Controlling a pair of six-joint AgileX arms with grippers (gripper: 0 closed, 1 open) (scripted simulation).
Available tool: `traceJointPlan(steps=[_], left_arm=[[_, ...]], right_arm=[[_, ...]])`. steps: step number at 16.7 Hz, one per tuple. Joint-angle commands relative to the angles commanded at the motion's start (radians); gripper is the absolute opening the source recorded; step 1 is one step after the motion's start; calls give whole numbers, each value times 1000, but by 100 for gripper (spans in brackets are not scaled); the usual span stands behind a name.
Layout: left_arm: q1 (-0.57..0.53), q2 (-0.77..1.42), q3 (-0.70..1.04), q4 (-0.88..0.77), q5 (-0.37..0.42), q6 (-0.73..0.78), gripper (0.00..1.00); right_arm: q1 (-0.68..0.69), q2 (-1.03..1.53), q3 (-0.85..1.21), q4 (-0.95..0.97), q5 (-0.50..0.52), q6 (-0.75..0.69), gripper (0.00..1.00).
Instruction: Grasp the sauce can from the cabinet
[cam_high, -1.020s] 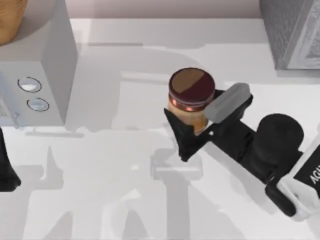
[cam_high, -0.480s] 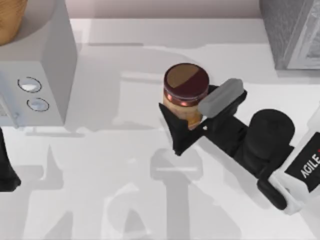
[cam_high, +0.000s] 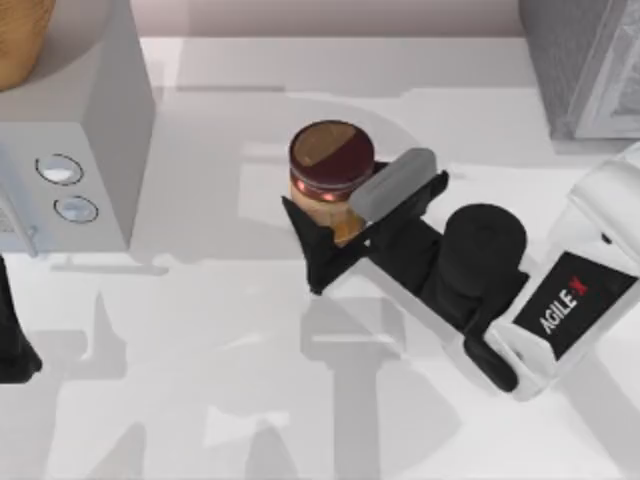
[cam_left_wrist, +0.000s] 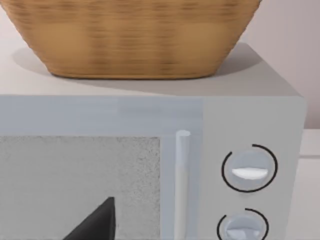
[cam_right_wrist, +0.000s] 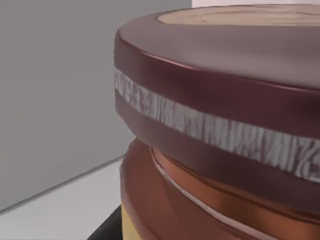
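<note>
Top view: right tool sits mid-bench, pinching the sauce can low on its orange label, one dark finger at the can's 7 o'clock, the grey-capped one at its 4 o'clock; a side grip like this probably keeps the can upright with its lid level. The can is out in the open, the cabinet well apart at its 2 o'clock in the far right corner. The microwave with two knobs lies at the can's 9 o'clock, with bare bench between them, so there is open room toward 6 and 9 o'clock. Left arm parked at the left edge, about 8 o'clock. Left wrist view: microwave front, door handle, a basket on top; a dark fingertip of the left tool shows, spread or pressed together I cannot tell. Right wrist view: can's maroon rim and label band up close, grey wall behind.
</note>
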Motion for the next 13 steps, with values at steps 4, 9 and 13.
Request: traceJointPlan(steps=[4, 9, 13], left_arm=[[0, 0, 0, 0, 0, 0, 100], [0, 0, 0, 0, 0, 0, 100], [0, 0, 0, 0, 0, 0, 100]], right_arm=[[0, 0, 0, 0, 0, 0, 8], [0, 0, 0, 0, 0, 0, 45], [0, 0, 0, 0, 0, 0, 75]])
